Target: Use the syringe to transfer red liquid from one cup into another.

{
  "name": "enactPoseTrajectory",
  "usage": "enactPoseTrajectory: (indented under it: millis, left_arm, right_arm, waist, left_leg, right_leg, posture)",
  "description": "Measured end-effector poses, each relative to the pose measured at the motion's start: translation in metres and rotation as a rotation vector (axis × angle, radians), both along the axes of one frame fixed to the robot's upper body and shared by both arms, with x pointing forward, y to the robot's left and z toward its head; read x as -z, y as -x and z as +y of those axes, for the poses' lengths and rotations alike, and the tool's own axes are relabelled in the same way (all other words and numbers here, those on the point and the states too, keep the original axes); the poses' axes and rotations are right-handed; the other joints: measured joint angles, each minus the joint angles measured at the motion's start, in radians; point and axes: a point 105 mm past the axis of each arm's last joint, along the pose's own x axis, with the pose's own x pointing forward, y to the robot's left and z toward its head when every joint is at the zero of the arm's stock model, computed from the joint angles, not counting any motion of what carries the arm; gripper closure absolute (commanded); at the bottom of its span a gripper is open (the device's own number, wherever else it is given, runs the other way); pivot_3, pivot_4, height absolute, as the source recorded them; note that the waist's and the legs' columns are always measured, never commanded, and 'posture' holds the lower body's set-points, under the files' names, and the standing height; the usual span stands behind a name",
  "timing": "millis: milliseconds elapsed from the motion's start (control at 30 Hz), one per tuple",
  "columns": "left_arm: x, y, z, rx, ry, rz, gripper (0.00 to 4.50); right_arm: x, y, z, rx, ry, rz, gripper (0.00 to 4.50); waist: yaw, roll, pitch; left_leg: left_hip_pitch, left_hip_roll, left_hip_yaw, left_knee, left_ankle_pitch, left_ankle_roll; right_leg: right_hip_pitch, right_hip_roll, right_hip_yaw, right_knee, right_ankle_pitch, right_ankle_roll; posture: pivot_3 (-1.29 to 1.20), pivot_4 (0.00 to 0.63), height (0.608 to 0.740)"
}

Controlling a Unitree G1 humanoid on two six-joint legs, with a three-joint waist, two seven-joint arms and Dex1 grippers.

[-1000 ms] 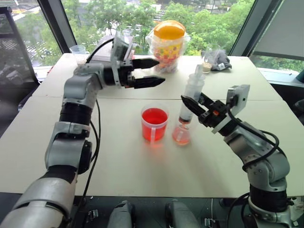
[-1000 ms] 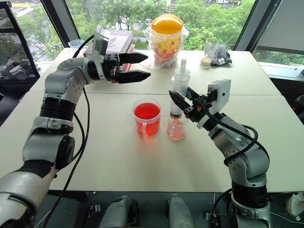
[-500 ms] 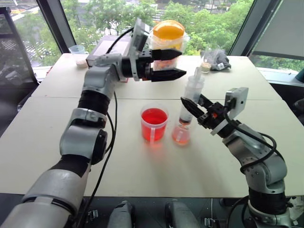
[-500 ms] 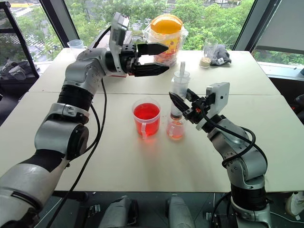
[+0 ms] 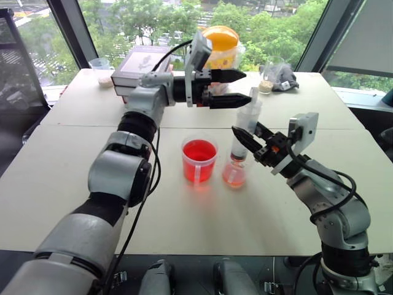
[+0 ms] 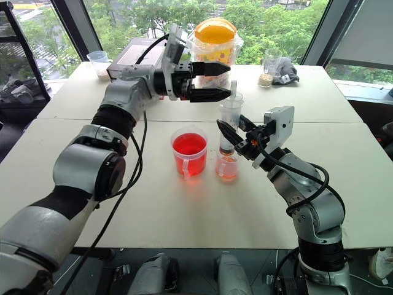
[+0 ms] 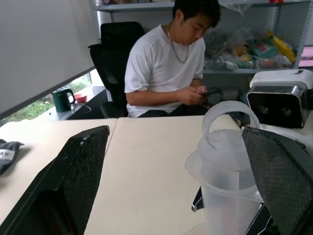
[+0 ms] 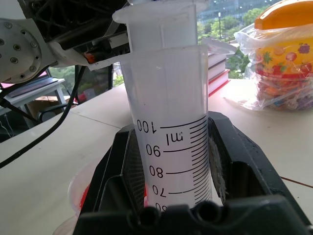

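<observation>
Left eye view showed my right gripper [image 5: 244,136] clamping the syringe [image 5: 244,128] upright, tip in the smaller cup [image 5: 234,174], left fingers [image 5: 228,100] wide beside the plunger [image 6: 234,90], so emptying remained, I judged.

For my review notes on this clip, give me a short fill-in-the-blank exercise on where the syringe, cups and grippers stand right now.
1. The right gripper is shut on the ____.
2. The syringe stands upright with its tip over the ____ cup.
3. The left gripper is ____, beside the plunger top.
4. The larger cup holds ____ liquid.

Missing words: syringe; smaller; open; red
</observation>
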Motion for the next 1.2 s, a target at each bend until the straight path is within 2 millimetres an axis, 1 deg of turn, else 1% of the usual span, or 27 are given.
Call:
enactPoseTrajectory:
  millis: [67, 100, 133, 233, 600, 833, 1067, 1200]
  left_arm:
    - [0.0, 0.002, -0.005, 0.02, -0.008, -0.001, 1.86]
    - [0.0, 0.003, -0.006, 0.027, -0.014, 0.0, 2.46]
    - [0.001, 0.004, -0.008, 0.032, -0.021, 0.003, 2.88]
    - [0.005, 0.008, -0.011, 0.076, -0.037, 0.014, 4.45]
    - [0.009, 0.011, -0.012, 0.101, -0.068, 0.0, 4.45]
    - [0.007, 0.012, -0.012, 0.102, -0.054, -0.022, 4.45]
    - [0.01, 0.012, -0.01, 0.102, -0.041, -0.028, 4.45]
    - [0.008, 0.013, -0.01, 0.099, -0.036, -0.038, 4.45]
  right_arm:
    - [0.0, 0.0, -0.001, 0.003, 0.009, 0.0, 3.11]
    - [0.001, 0.0, 0.0, 0.002, 0.011, 0.001, 3.11]
    - [0.001, 0.0, 0.001, -0.003, 0.014, 0.001, 3.11]
    - [0.002, -0.001, -0.001, 0.009, 0.035, 0.001, 3.11]
    - [0.0, -0.001, 0.0, -0.002, 0.053, -0.007, 3.11]
    - [-0.008, -0.002, -0.001, -0.003, 0.075, -0.016, 3.11]
    - [-0.008, -0.003, -0.001, -0.017, 0.086, 0.001, 3.11]
    - [-0.01, -0.003, 0.0, -0.022, 0.087, 0.003, 3.11]
  waist:
    - [0.0, 0.0, 0.0]
    - [0.0, 0.0, 0.0]
    - [0.0, 0.0, 0.0]
    - [0.0, 0.0, 0.0]
    - [0.0, 0.0, 0.0]
    - [0.0, 0.0, 0.0]
    - [0.0, 0.0, 0.0]
    - [0.0, 0.0, 0.0]
  left_leg:
    - [0.0, 0.0, 0.0, 0.0, 0.0, 0.0]
    - [0.0, 0.0, 0.0, 0.0, 0.0, 0.0]
    - [0.0, 0.0, 0.0, 0.0, 0.0, 0.0]
    - [0.0, 0.0, 0.0, 0.0, 0.0, 0.0]
    - [0.0, 0.0, 0.0, 0.0, 0.0, 0.0]
    - [0.0, 0.0, 0.0, 0.0, 0.0, 0.0]
    - [-0.001, 0.0, 0.0, 0.0, 0.0, 0.0]
    - [-0.001, 0.0, 0.0, 0.0, 0.0, 0.0]
  right_leg:
    - [0.0, 0.0, 0.0, 0.0, 0.0, 0.0]
    - [0.0, 0.0, 0.0, 0.0, 0.0, 0.0]
    - [0.0, 0.0, 0.0, 0.0, 0.0, 0.0]
    - [0.0, 0.0, 0.0, 0.0, 0.0, 0.0]
    - [0.0, 0.0, 0.0, 0.0, 0.0, 0.0]
    - [0.0, 0.0, 0.0, 0.0, 0.0, 0.0]
    - [0.0, 0.0, 0.0, 0.0, 0.0, 0.0]
    - [0.0, 0.0, 0.0, 0.0, 0.0, 0.0]
  posture:
    - [0.0, 0.15, 0.74]
    - [0.0, 0.15, 0.74]
    - [0.0, 0.15, 0.74]
    - [0.0, 0.15, 0.74]
    - [0.0, 0.15, 0.74]
    - [0.0, 0.15, 0.74]
    - [0.0, 0.15, 0.74]
    - [0.0, 0.15, 0.74]
